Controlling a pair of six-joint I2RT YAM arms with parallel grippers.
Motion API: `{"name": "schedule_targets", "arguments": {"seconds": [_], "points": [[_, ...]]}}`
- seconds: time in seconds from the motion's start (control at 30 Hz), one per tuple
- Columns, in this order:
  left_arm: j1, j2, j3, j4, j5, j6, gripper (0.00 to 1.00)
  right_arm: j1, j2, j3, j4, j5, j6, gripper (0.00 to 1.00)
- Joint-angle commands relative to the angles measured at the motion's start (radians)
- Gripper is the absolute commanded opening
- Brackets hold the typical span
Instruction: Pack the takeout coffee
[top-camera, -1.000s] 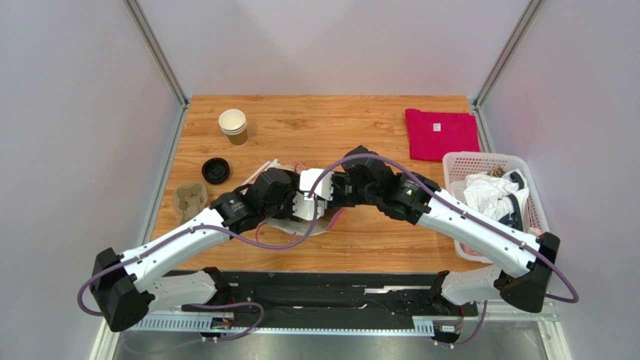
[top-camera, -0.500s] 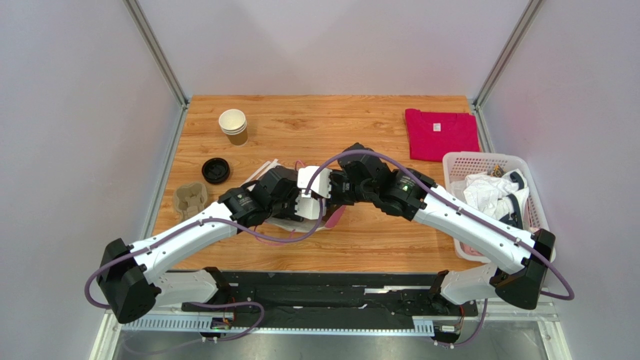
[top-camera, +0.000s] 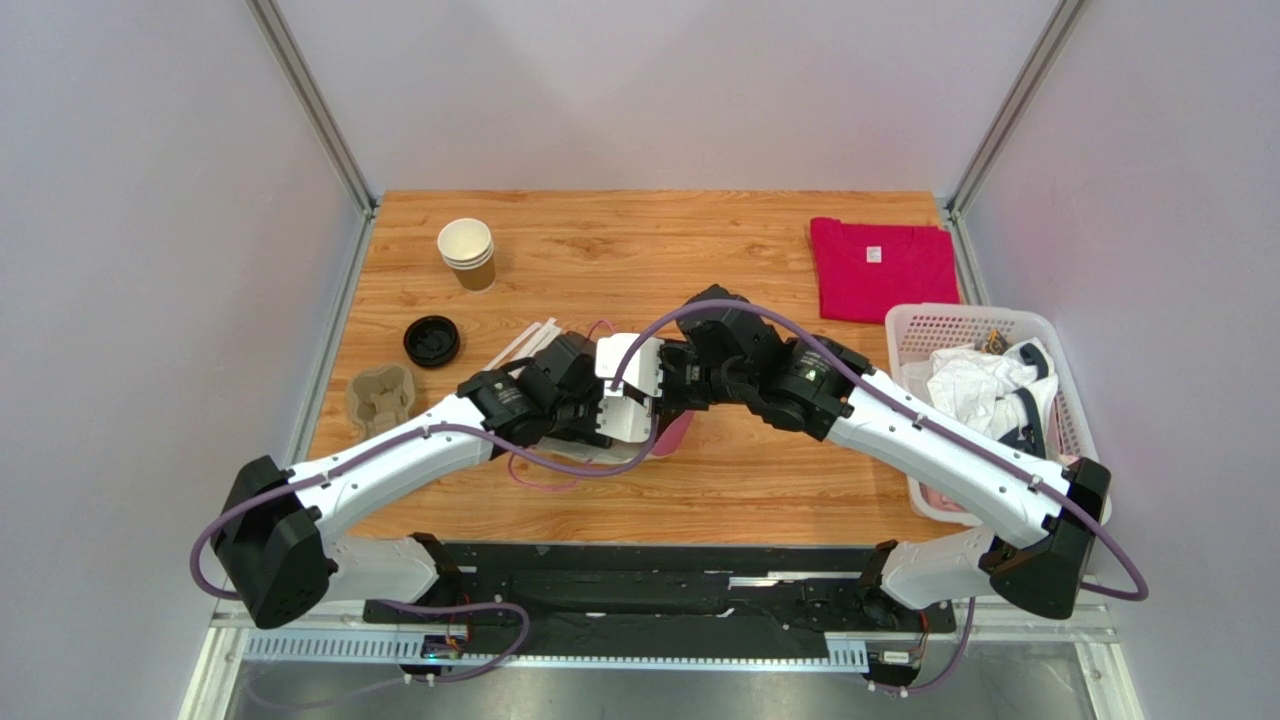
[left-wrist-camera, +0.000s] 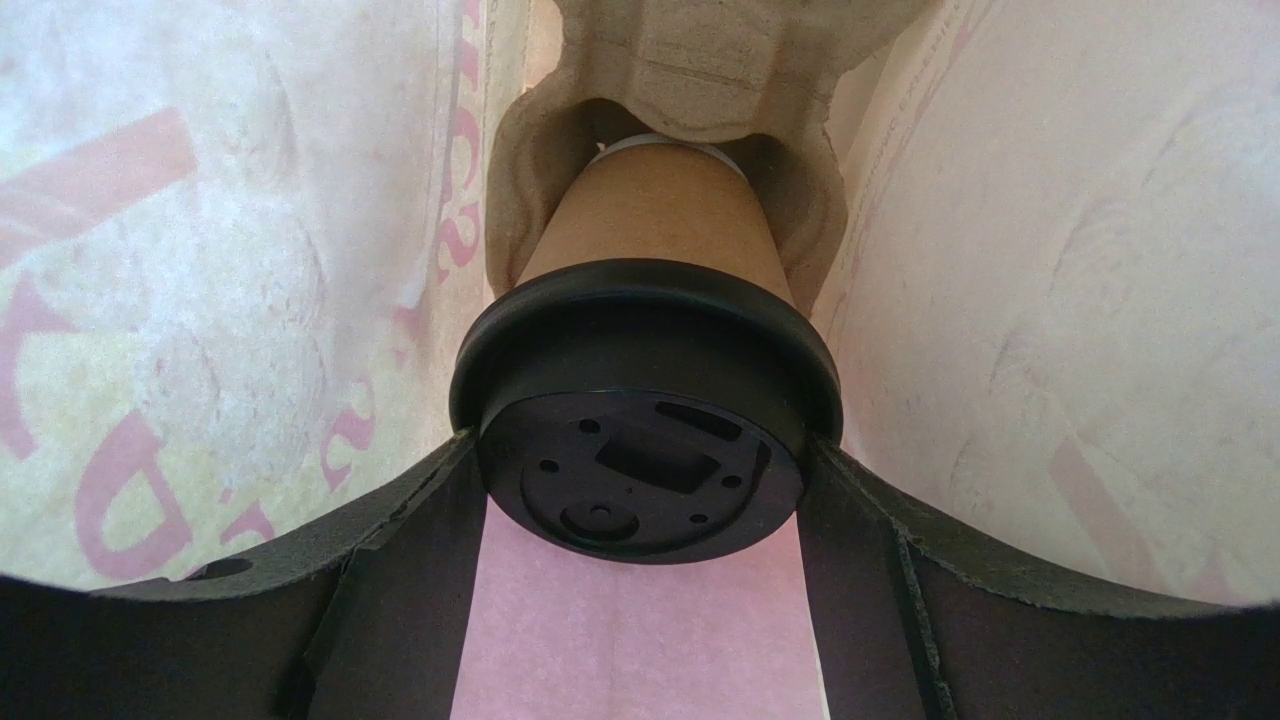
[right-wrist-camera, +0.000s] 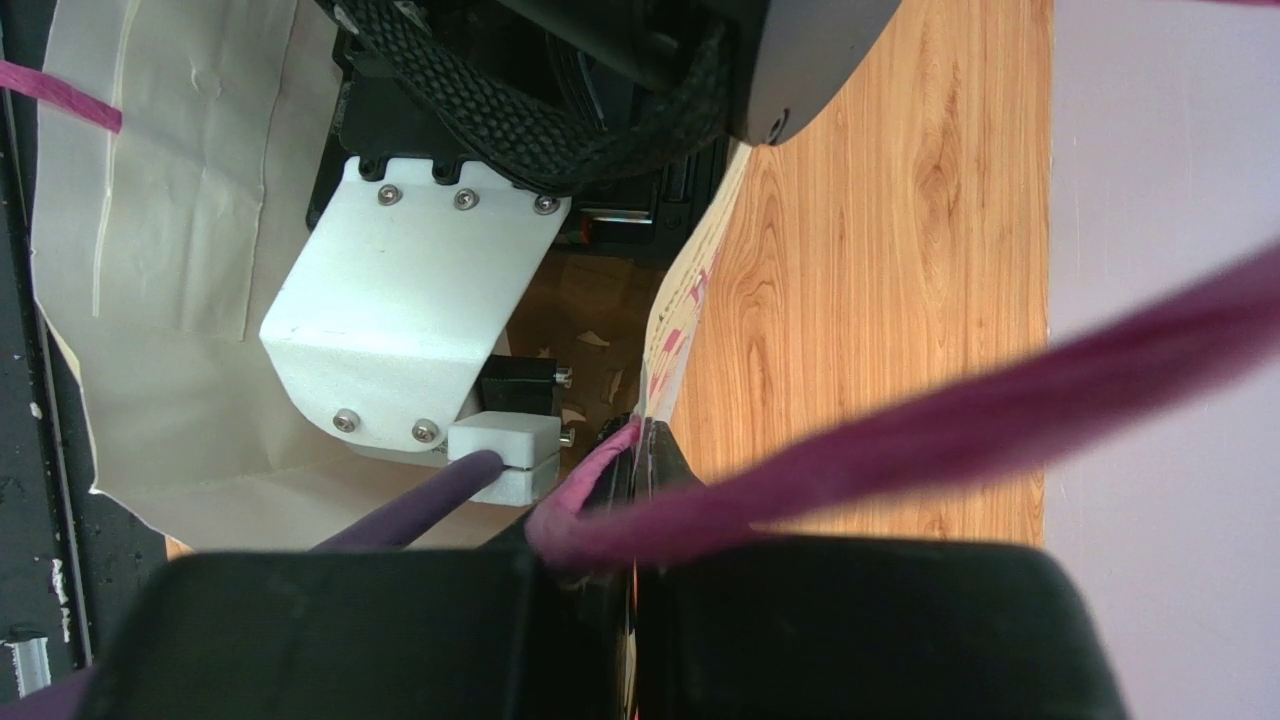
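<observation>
In the left wrist view the takeout coffee (left-wrist-camera: 649, 225), a brown paper cup with a black lid (left-wrist-camera: 646, 465), lies inside the cream paper bag (left-wrist-camera: 226, 270). Its base sits in a grey pulp carrier (left-wrist-camera: 691, 60). My left gripper (left-wrist-camera: 643, 450) is deep in the bag, and its two fingers press the lid's rim from both sides. My right gripper (right-wrist-camera: 639, 450) is shut on the bag's mouth edge, beside a pink handle (right-wrist-camera: 902, 435). From above, both grippers meet at the bag (top-camera: 672, 432) mid-table, where the arms hide the cup.
A stack of open brown cups (top-camera: 467, 251) stands at the back left, with a loose black lid (top-camera: 431, 341) and a second pulp carrier (top-camera: 380, 396) nearer the left edge. A pink shirt (top-camera: 882, 267) lies at the back right. A white basket (top-camera: 984, 405) of clothes sits on the right.
My left arm has reached further down into the bag. The right arm and the bag's mouth have barely moved.
</observation>
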Motion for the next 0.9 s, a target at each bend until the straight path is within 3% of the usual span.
{"name": "schedule_targets", "arguments": {"seconds": [0.0, 0.2, 0.43, 0.87], "points": [[0.021, 0.035, 0.045, 0.035, 0.018, 0.021, 0.00, -0.005, -0.020, 0.012, 0.018, -0.078, -0.020, 0.00], [0.049, 0.095, 0.084, 0.004, 0.068, 0.039, 0.00, -0.069, 0.003, 0.029, 0.015, -0.157, -0.031, 0.00], [0.093, 0.202, 0.177, -0.102, 0.156, 0.084, 0.00, -0.214, 0.071, 0.089, 0.001, -0.396, -0.111, 0.00], [0.175, 0.490, 0.511, -0.391, 0.284, 0.163, 0.01, -0.332, 0.204, 0.216, -0.111, -0.553, -0.215, 0.00]]}}
